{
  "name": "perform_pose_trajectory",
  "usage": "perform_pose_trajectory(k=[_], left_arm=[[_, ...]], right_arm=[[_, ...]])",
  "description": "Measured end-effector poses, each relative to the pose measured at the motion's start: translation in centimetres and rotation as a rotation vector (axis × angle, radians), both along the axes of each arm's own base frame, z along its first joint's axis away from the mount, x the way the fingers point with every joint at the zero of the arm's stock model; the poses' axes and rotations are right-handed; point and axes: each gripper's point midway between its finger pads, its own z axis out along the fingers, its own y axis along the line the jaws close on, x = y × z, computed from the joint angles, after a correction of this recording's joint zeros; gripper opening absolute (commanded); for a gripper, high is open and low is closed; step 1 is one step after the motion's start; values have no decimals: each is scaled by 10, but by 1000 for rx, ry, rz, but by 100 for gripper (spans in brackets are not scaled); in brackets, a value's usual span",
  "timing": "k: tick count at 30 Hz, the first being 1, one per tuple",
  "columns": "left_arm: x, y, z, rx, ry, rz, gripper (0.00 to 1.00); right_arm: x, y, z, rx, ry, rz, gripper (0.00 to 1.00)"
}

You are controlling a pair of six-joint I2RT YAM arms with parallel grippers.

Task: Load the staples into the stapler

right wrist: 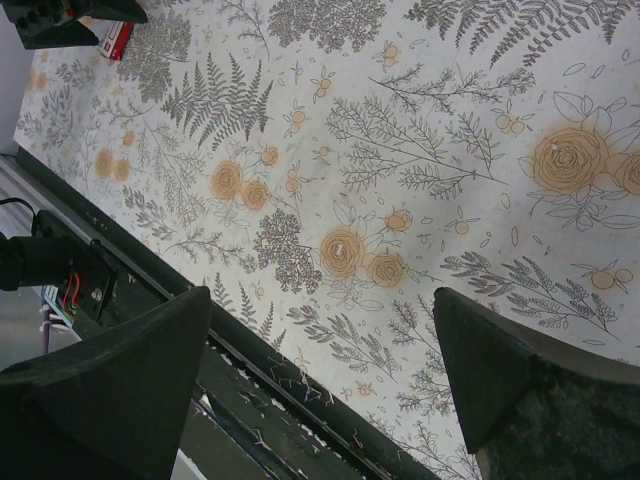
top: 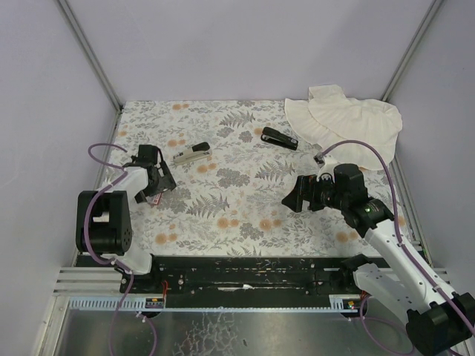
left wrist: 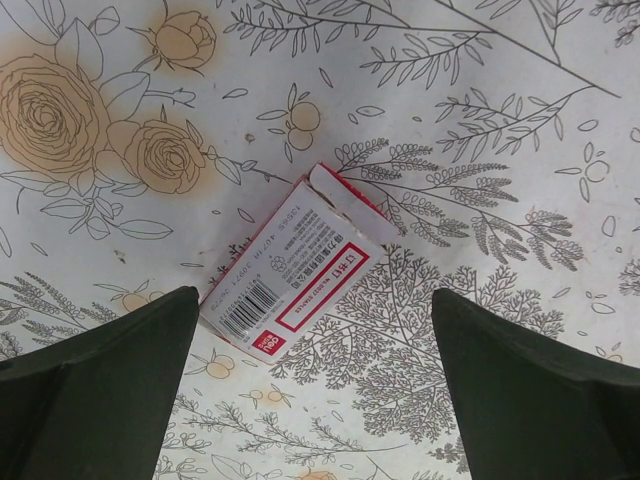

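The staples are hidden inside a small white box with a pink-red label [left wrist: 290,265], lying flat on the floral table cover. My left gripper [left wrist: 315,296] hovers open above the box's near end, one finger on each side and touching nothing. From above, this gripper [top: 156,187] covers most of the box [top: 154,199]. A silver and black stapler [top: 193,153] lies just behind it. A black stapler [top: 280,138] lies farther back, right of centre. My right gripper [top: 291,200] hangs open and empty over the cover's right half [right wrist: 322,292].
A crumpled white cloth [top: 349,122] fills the back right corner. The black rail [right wrist: 250,380] at the table's near edge runs in front of the right gripper. Grey walls close in the left, back and right sides.
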Motion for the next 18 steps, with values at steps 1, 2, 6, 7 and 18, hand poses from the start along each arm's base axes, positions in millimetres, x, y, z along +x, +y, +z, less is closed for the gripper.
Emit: perform_pose_trajectory(k=[1, 2, 6, 7, 18], left_arm=[[0, 0, -1, 2, 3, -3, 100], [-1, 1, -2, 5, 9, -4, 100], [-1, 3, -4, 16, 19, -9, 100], [-1, 2, -4, 15, 19, -12, 100], [-3, -52, -11, -97, 41, -196, 99]], right_arm=[[0, 1, 1, 1, -3, 7, 98], [-1, 1, 1, 2, -3, 11, 98], [-4, 2, 1, 6, 4, 24, 98], [-4, 2, 1, 6, 5, 24, 98], [-4, 1, -1, 0, 10, 20, 97]])
